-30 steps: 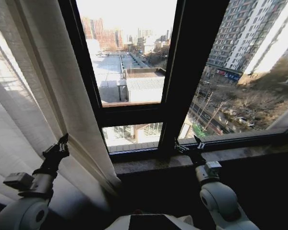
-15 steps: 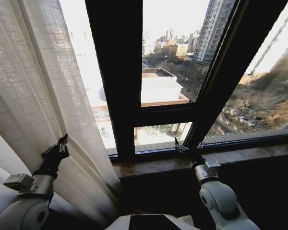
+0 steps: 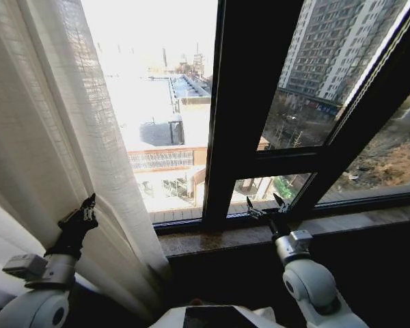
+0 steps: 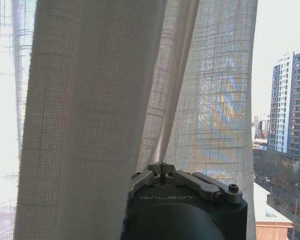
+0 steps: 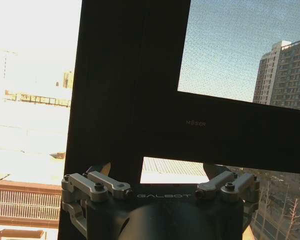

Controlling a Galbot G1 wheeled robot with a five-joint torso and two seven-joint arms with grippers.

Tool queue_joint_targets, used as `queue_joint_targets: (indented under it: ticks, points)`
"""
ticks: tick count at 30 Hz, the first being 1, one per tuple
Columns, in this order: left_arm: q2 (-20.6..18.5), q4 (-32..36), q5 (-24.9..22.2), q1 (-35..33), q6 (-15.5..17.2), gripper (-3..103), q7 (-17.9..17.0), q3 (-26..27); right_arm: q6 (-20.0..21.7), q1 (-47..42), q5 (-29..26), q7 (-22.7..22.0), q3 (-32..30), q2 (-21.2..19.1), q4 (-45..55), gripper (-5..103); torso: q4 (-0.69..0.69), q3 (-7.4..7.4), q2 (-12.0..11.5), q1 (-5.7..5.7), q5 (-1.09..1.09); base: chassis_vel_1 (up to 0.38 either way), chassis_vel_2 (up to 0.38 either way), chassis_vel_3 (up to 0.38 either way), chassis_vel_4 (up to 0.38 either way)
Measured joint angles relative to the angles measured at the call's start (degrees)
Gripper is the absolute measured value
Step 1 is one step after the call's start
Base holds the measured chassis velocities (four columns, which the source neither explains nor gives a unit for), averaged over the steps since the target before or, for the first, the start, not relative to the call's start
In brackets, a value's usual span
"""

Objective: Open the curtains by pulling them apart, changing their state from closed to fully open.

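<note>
Curtains [image 3: 61, 137] were seen bunched at left of window frame [image 3: 249, 102], glass mostly uncovered. Pull-aside step was judged in hand; further leftward drag needed. Left gripper [image 3: 82, 213] was pressed together on curtain fold. Right gripper [image 3: 266, 205] was spread, empty, near sill [image 3: 355, 220]. Curtain top was cut off.

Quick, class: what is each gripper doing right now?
Left gripper: shut, against the curtains, with a fold pinched between its fingertips.
Right gripper: open, empty, above the windowsill.

Black screw-studded grippers; white rounded arms
</note>
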State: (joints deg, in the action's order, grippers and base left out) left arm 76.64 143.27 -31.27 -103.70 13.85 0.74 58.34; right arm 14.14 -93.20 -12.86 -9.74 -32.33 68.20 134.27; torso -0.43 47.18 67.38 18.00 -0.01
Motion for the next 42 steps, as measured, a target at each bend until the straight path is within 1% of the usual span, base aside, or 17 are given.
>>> queue_joint_targets:
  ticks: [3,9,14,18,24,31,42]
  points:
    - [0.5,0.0,0.2,-0.4,0.2,0,0.0,-0.2,-0.1,-0.5,0.2,0.0,-0.1,0.0,0.1,100,-0.01,0.0,0.0,-0.03,0.06,0.161,-0.02,-0.155,0.048]
    - [0.9,0.0,0.3,-0.7,0.1,0,0.0,0.0,-0.2,-0.7,0.5,0.1,0.1,0.0,0.1,100,-0.01,0.0,0.0,-0.03,0.07,0.133,-0.041,-0.124,0.053]
    - [1.0,0.0,0.3,-0.8,-0.1,0,0.0,0.1,-1.6,-0.1,0.4,0.2,0.5,-0.1,-0.4,100,-0.01,0.0,0.0,-0.03,0.0,0.12,0.058,-0.112,-0.031]
    - [1.1,0.0,0.5,-0.8,-0.1,0,0.0,0.0,-2.4,0.1,0.4,0.2,0.5,-0.1,-0.6,100,-0.02,0.0,0.0,-0.02,0.0,0.053,0.033,-0.073,-0.036]
    - [1.1,0.0,0.6,-0.8,-0.1,0,0.0,-0.1,-2.7,-0.5,0.8,1.1,-0.3,0.1,-0.6,100,-0.02,0.01,0.0,-0.01,0.06,0.0,0.0,0.0,0.0]
    - [1.1,0.0,0.7,-1.0,-0.5,0,0.0,0.1,-2.8,-0.5,1.4,1.4,-0.4,0.3,-0.7,100,-0.01,0.0,0.0,0.0,0.01,0.0,0.0,0.0,0.0]
    - [0.9,0.0,0.7,-1.0,-0.7,0,-0.1,0.3,-2.8,-0.2,2.0,1.4,-0.1,0.5,-1.0,100,-0.02,0.01,0.0,0.0,0.04,0.052,0.056,-0.046,-0.053]
